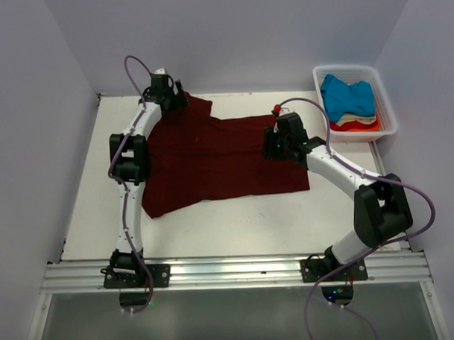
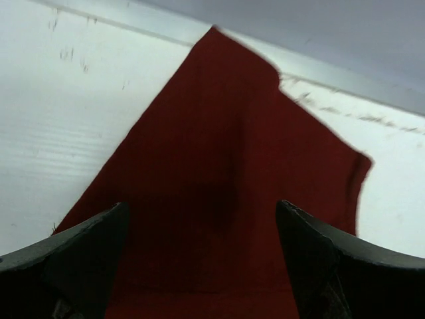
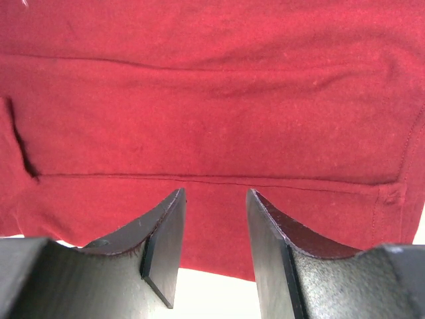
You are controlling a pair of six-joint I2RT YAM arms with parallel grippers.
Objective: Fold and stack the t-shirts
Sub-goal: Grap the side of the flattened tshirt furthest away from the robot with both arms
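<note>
T-shirt point(image 1: 219, 159), maroon, left edge hidden under left arm point(image 1: 133, 154)

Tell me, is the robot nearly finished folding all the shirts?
Not nearly. Done: the maroon shirt is out on the table, spread mostly flat. In hand: the left tool and right tool both hover open over its edges, gripping nothing. Left: folding it, then the blue shirt, cream shirt and orange-red shirt waiting in the basket. No stack is visible yet.
</note>
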